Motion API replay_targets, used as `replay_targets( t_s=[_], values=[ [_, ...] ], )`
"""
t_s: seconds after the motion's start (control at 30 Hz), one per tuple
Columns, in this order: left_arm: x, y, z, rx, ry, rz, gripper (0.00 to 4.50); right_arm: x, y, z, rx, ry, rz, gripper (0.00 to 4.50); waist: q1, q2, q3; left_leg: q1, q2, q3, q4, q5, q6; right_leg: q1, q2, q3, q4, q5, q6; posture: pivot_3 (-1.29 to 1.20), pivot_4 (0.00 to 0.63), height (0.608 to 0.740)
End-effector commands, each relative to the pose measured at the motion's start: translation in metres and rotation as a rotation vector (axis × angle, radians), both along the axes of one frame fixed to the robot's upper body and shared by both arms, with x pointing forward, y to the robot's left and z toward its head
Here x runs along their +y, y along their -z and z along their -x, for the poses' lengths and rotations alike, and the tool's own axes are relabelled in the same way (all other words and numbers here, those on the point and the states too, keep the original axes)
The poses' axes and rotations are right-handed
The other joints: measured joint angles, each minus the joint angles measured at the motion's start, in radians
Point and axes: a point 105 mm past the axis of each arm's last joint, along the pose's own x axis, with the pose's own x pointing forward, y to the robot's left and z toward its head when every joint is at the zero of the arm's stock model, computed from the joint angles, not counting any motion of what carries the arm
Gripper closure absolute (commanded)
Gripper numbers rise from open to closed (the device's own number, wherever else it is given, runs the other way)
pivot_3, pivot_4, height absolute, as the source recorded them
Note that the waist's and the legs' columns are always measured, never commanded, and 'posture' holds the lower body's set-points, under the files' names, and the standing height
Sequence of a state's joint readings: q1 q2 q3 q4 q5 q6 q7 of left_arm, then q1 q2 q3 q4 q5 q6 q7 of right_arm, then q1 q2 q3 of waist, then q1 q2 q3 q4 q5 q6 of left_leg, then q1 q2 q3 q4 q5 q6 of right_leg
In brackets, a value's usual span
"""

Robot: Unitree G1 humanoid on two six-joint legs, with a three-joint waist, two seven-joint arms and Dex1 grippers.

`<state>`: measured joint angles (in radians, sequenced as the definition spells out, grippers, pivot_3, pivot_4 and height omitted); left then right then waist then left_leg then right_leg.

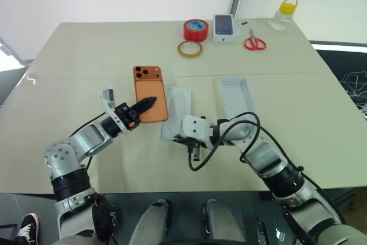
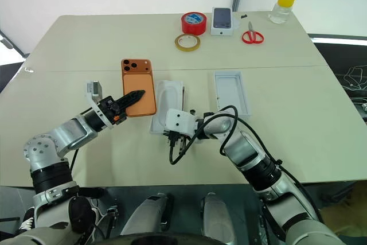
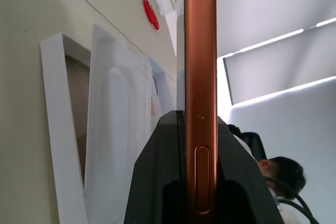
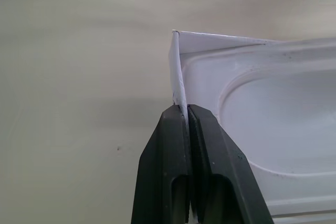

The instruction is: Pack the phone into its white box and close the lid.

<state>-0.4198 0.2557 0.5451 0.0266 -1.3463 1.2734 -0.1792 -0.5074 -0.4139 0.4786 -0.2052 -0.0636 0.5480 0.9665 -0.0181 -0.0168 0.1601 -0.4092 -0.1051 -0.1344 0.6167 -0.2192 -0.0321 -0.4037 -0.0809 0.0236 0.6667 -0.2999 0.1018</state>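
The pale table (image 1: 86, 55) carries everything. On it, right of centre, lies the lid (image 1: 236, 98), a white tray well apart from the rest. Near the middle sits the white box (image 1: 176, 113) with a recessed white insert (image 4: 283, 108) lying in it; the right gripper (image 4: 185, 113) has its fingers pinched tight on the box's thin near wall. Just left of the box, the phone (image 1: 150, 93) is held off the table, camera corner away from the robot, clamped at its near end by the left gripper (image 1: 150, 102).
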Motion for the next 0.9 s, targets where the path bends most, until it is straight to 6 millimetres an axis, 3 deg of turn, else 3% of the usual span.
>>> replay_targets(
  t_s=[0.03,0.23,0.3,0.4,0.47,0.53,0.73,0.8,0.9],
  values=[
    [-0.007,-0.005,0.004,-0.039,0.047,0.014,4.50,0.004,-0.014,0.004,-0.035,-0.028,-0.045,3.51,0.001,0.000,0.000,0.000,0.000,0.000,0.000,0.000,0.000,0.000,0.000,0.000,0.000,0.000,0.000,0.00,0.150,0.740],
    [-0.017,0.002,0.001,-0.030,0.092,-0.012,4.50,-0.001,-0.032,0.004,-0.028,-0.064,-0.111,0.50,0.003,0.000,0.000,0.000,0.000,0.000,0.000,0.000,0.000,0.000,0.000,0.000,0.000,0.000,0.000,0.00,0.150,0.740],
    [-0.019,0.004,0.001,-0.029,0.106,-0.020,4.50,-0.006,-0.050,0.012,0.030,-0.107,-0.193,0.50,0.003,0.000,0.000,0.000,0.000,0.000,0.000,0.000,0.000,0.000,0.000,0.000,0.000,0.000,0.000,0.00,0.150,0.740],
    [-0.022,0.007,0.002,-0.026,0.122,-0.030,4.50,-0.020,-0.068,0.007,0.065,-0.092,-0.256,0.50,0.001,-0.001,0.000,0.000,0.000,0.000,0.000,-0.002,0.003,0.000,0.000,0.000,-0.001,0.000,0.000,0.00,0.150,0.740],
    [-0.027,0.010,0.001,-0.023,0.133,-0.034,4.50,-0.040,-0.067,-0.017,0.027,0.030,-0.225,0.50,0.003,-0.001,0.000,0.000,0.000,0.000,0.000,-0.002,0.004,0.000,0.000,0.000,-0.001,0.000,0.000,0.00,0.150,0.740],
    [-0.029,0.013,0.000,-0.019,0.131,-0.043,4.50,-0.053,-0.062,-0.027,-0.003,0.072,-0.191,0.50,0.005,-0.001,0.000,0.000,0.000,0.000,0.000,-0.002,0.004,0.001,0.000,-0.001,-0.001,0.000,0.000,0.00,0.150,0.740],
    [-0.037,0.021,0.003,0.006,0.155,-0.045,4.50,-0.067,-0.054,-0.048,-0.064,0.170,-0.159,0.50,0.002,-0.001,0.001,0.000,0.000,0.001,-0.001,-0.001,0.002,0.000,0.000,0.000,-0.001,0.000,0.000,0.00,0.150,0.740],
    [-0.039,0.023,0.004,0.019,0.165,-0.047,3.52,-0.069,-0.051,-0.052,-0.071,0.192,-0.155,0.46,0.002,-0.001,0.001,0.000,0.000,0.001,0.000,-0.001,0.002,0.000,0.000,0.000,-0.001,0.000,0.000,0.00,0.150,0.740],
    [-0.040,0.027,0.004,0.031,0.166,-0.056,2.45,-0.072,-0.047,-0.056,-0.078,0.211,-0.144,0.46,0.002,-0.001,0.001,0.000,0.000,0.001,0.000,0.000,0.001,0.000,0.000,0.000,-0.001,0.000,0.000,0.00,0.150,0.740]
  ],
)
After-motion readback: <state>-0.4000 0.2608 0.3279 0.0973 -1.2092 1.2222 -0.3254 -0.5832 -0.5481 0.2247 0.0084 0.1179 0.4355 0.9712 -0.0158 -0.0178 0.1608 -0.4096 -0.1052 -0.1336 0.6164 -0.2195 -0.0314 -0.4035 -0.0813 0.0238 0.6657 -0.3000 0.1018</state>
